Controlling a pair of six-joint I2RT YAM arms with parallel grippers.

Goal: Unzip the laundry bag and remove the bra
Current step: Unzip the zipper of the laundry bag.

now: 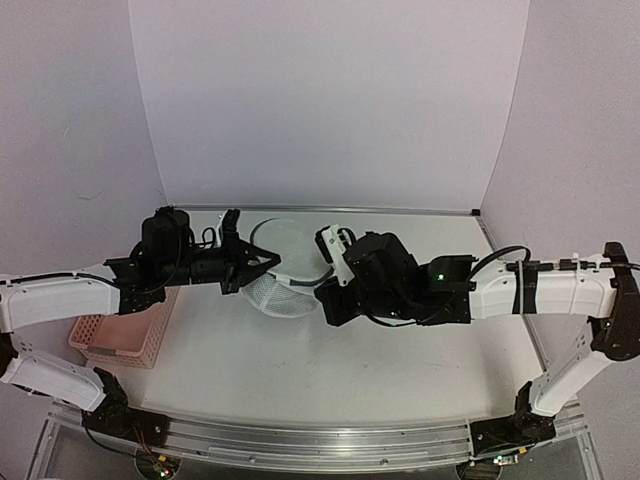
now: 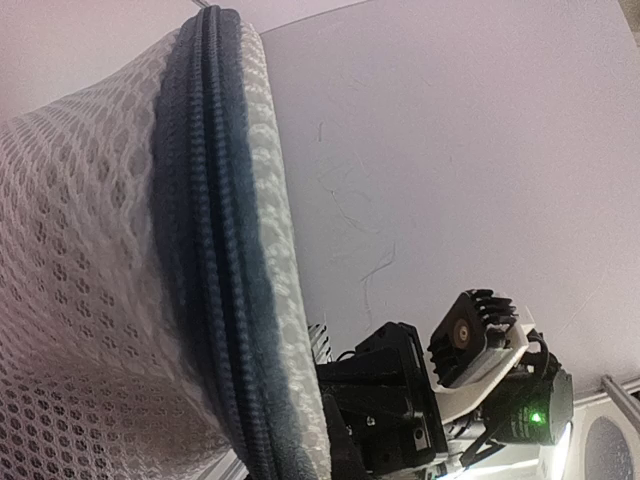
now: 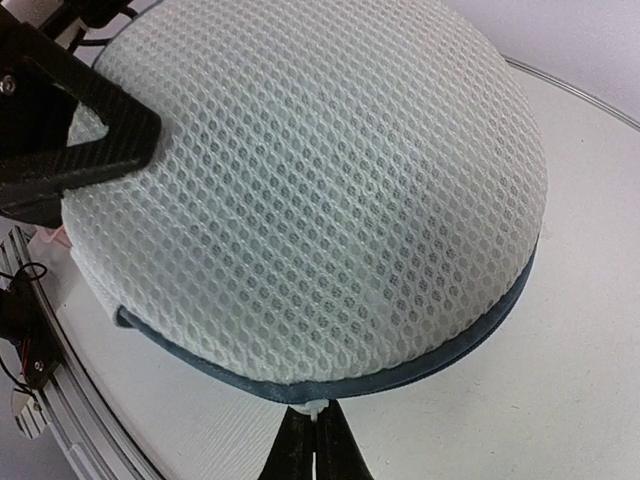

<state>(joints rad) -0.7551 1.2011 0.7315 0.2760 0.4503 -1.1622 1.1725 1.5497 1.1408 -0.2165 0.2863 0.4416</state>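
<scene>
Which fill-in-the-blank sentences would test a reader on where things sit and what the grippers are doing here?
1. The pink basket sits on the table under the ___ arm.
2. The laundry bag is made of white ___ with a dark rim.
3. The right gripper has its fingers ___ at that rim.

Missing words: left; mesh; shut
</scene>
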